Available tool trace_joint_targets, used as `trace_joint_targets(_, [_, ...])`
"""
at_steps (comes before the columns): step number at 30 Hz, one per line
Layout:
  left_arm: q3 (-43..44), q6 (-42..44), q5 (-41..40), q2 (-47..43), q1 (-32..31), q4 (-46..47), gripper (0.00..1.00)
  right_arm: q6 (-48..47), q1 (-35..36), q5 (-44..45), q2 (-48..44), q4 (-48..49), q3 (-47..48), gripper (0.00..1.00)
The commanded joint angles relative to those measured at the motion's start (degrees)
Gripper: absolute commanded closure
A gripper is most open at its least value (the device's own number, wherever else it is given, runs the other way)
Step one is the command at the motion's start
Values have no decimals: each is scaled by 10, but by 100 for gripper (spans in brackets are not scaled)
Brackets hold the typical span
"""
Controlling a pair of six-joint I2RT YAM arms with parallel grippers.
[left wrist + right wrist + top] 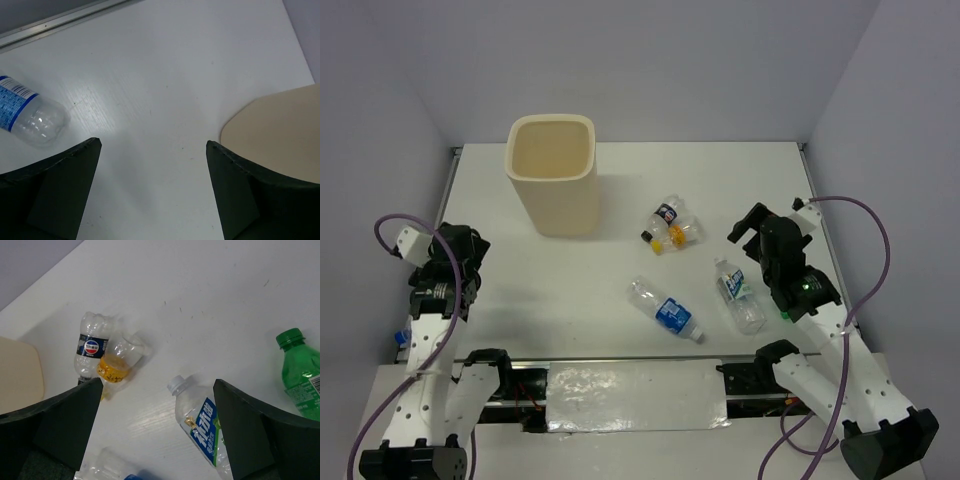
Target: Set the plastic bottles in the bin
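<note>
Right tool [158, 384] released, empty, on the nearer arm. Clear blue-green-labelled plastic bottle [200, 427] at its 5 o'clock in the wrist view, long axis 11–5. Left tool [152, 145] released.

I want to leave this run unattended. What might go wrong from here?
The dark-labelled bottle and the orange-yellow bottle lie touching, so the right claw closing on one may shove the other. The green bottle shows clearly only in the right wrist view, so it might get bumped or missed. The bin is tall; a low carry could hit its rim.
</note>
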Motion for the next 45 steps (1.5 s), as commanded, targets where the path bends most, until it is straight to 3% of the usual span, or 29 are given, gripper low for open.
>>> trace_joint_targets(1, [17,-60,-32,17,3,-32,1,-4,-2,28,-17,36,-8,0])
trace_joint_targets(5, [23,-115,-48,68,14,-75,1,-14,-3,12,-19,59,-14,0])
trace_joint_targets(10, [7,-153,-41,100,84,-102,1,-27,-2,7,26,45,9,0])
trace_joint_targets(15, [-55,-141,18,88,215,-25,1,-59,-3,-31,88,37,34,0])
trace_joint_targets(21, [-74,-149,14,142,256,9,1,-85,-3,-76,116,66,23,0])
trace_joint_targets(25, [-104,-109,90,193,340,107,1,-116,-3,-103,131,73,38,0])
trace_joint_targets(28, [-107,-101,111,238,350,173,1,-125,-3,-109,137,81,39,0])
trace_joint_targets(31, [-98,-117,105,308,350,184,1,-130,-3,-114,141,96,33,0])
trace_joint_targets(35, [-81,-90,157,386,351,223,1,-137,-3,-129,152,97,41,0])
trace_joint_targets(37, [-77,-86,174,404,351,226,7,-134,-3,-124,156,91,47,0])
trace_joint_targets(39, [-82,-78,184,399,351,233,23,-132,-4,-121,152,94,43,0])
trace_joint_targets(42, [-88,-64,201,357,350,235,36,-131,-4,-128,146,102,37,0])
trace_joint_targets(45, [-77,-26,256,289,340,248,42,-130,-4,-126,143,106,32,0])
